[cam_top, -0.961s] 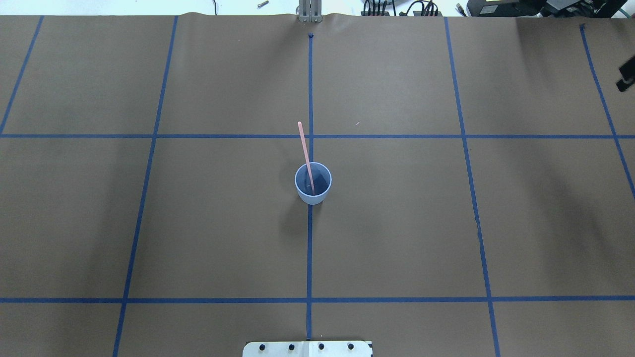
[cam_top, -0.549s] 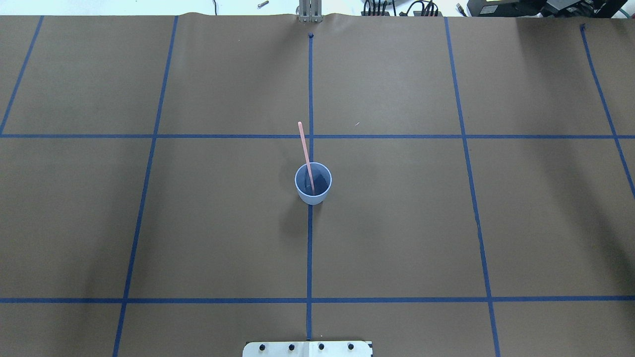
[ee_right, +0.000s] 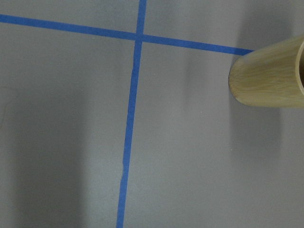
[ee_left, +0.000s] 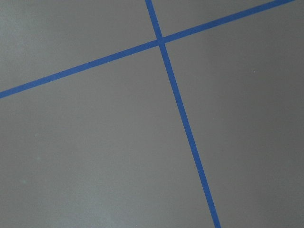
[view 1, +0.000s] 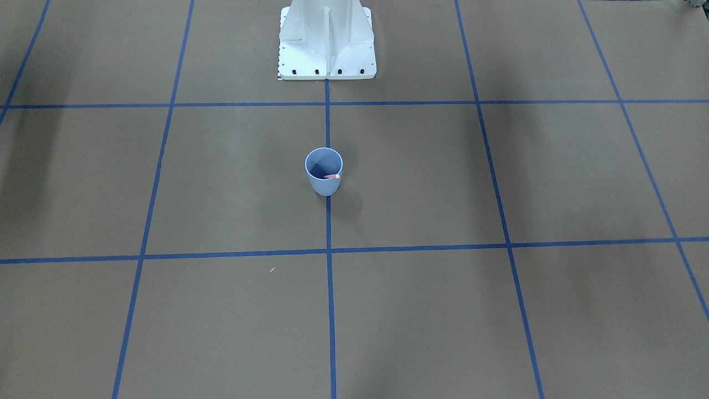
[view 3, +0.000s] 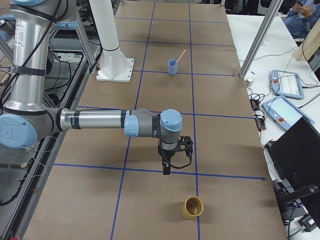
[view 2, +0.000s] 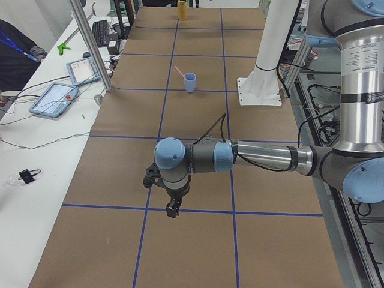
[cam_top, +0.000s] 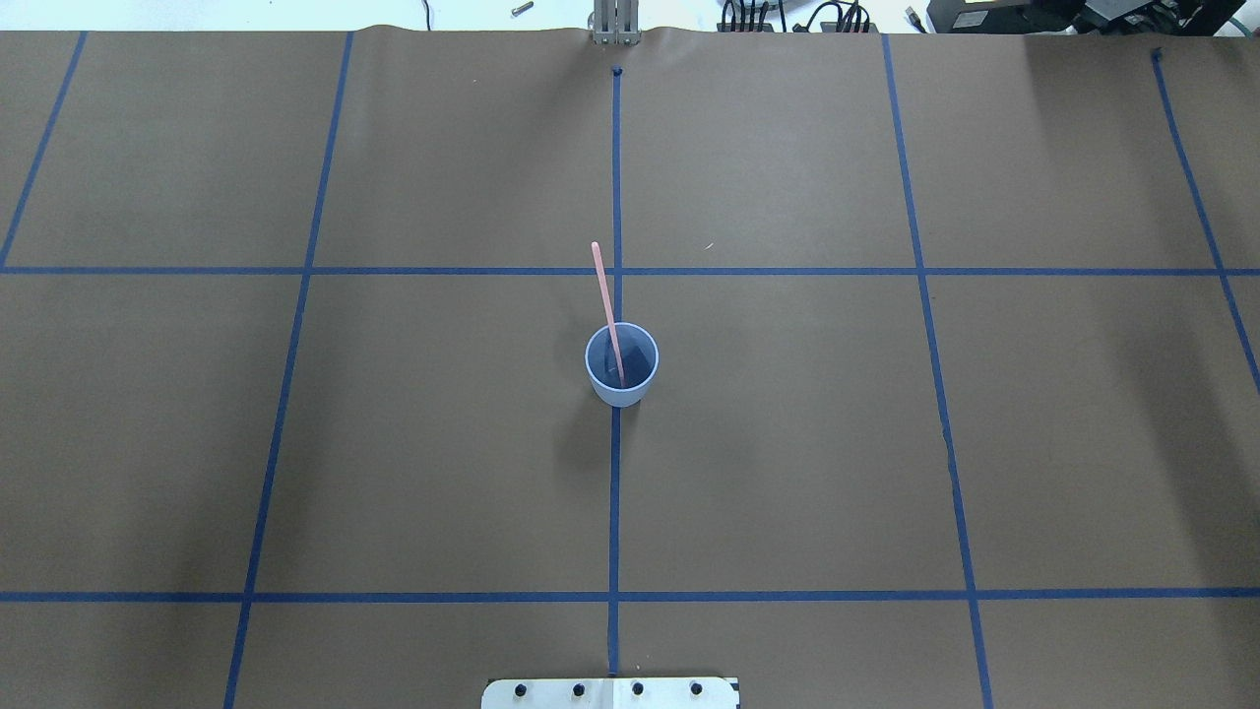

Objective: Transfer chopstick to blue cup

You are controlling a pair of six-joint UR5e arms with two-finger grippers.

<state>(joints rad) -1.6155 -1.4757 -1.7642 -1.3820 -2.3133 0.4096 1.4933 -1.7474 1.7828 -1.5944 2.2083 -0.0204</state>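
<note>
The blue cup (cam_top: 621,366) (view 1: 324,172) stands upright at the table's middle on the centre tape line. One salmon-pink chopstick (cam_top: 604,295) stands in it, leaning over the far rim; only its tip (view 1: 332,177) shows in the front view. The exterior left view has the cup (view 2: 190,82) far off, with my left gripper (view 2: 172,207) low over bare paper near the camera. In the exterior right view my right gripper (view 3: 166,167) hangs well short of the cup (view 3: 173,66). Whether either gripper is open or shut, I cannot tell.
A bamboo cup (view 3: 193,207) (ee_right: 268,73) stands nearer the exterior right camera than my right gripper. The white robot pedestal (view 1: 327,39) is behind the blue cup. Tablets (view 2: 57,99) (view 3: 285,82) and a laptop (view 3: 300,155) lie on the side table, where a person's sleeve (view 2: 18,54) shows.
A dark piece of the right arm at the overhead view's right edge one second ago has left that view. Cup and chopstick have not moved.
</note>
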